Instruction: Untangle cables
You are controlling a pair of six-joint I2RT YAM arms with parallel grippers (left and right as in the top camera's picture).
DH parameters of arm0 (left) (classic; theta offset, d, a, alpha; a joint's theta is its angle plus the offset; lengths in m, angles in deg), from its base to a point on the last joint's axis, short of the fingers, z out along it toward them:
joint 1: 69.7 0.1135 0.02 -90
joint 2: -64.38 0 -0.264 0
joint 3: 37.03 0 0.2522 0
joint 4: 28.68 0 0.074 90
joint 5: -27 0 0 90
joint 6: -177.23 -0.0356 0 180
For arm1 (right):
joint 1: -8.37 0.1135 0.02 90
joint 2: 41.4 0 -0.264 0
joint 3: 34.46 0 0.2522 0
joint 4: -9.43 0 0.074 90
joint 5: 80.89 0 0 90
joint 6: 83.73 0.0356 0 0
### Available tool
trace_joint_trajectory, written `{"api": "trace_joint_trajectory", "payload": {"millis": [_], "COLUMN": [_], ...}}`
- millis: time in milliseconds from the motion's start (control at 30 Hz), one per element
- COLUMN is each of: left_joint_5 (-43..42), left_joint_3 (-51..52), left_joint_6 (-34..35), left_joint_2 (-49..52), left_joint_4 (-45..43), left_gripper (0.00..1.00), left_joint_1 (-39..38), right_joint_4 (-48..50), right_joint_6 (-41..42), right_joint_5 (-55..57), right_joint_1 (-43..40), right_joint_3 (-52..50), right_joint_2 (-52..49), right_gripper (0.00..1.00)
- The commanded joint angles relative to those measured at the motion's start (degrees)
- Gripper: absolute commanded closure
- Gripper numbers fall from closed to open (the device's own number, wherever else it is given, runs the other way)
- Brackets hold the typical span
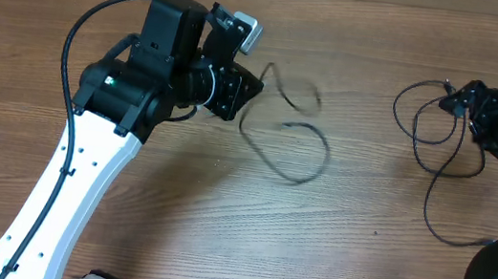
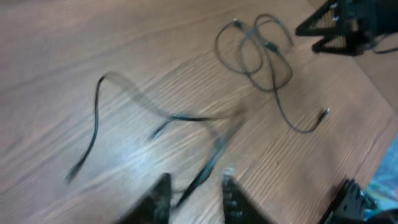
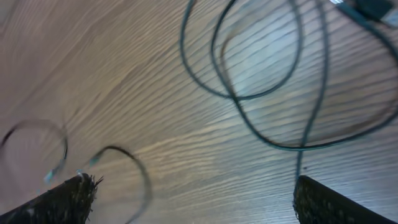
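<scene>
smooth wood-grain table, thin matt black cables.

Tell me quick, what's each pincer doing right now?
Left pincer: open, with a blurry cable running between its fingers, not squeezed.
Right pincer: open, holding nothing.

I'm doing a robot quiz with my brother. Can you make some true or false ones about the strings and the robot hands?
1. One black cable lies by the left gripper, and a separate tangle of cable lies by the right gripper. True.
2. The right gripper's fingers are pressed together. False: they stand wide apart with nothing between them.
3. A cable runs between the left gripper's fingers. True.
4. The table is made of glass. False: it shows wood grain.
</scene>
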Motion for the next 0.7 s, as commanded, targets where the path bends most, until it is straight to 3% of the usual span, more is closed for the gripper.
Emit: {"api": "trace_joint_trajectory", "payload": {"millis": [0,67,300,467,667], "left_joint_5": [6.62,11.19,24.85,26.43,26.27], "left_joint_3": [-0.04,-0.04,-0.04,-0.04,-0.04], "left_joint_6": [-2.4,-2.29,5.86,10.84,11.21], "left_joint_2": [0.28,0.28,0.28,0.28,0.28], "left_joint_4": [3.21,5.66,11.85,13.38,13.44], "left_gripper": [0.62,0.6,0.68,0.67,0.66], "left_joint_1": [1.62,2.25,5.7,8.96,9.9], "right_joint_4": [-0.57,-1.29,-5.81,-9.38,-10.49], "right_joint_6": [-2.82,-2.97,-2.93,-2.25,-2.45], "right_joint_5": [-2.21,-2.19,-1.9,-1.95,-1.92], "right_joint_1": [3.93,6.4,16.33,23.69,32.63], "right_joint_3": [0.17,0.17,0.17,-0.33,-3.72], "right_joint_2": [0.48,0.48,0.48,0.48,0.48], "right_gripper": [0.0,0.0,0.0,0.0,0.0]}}
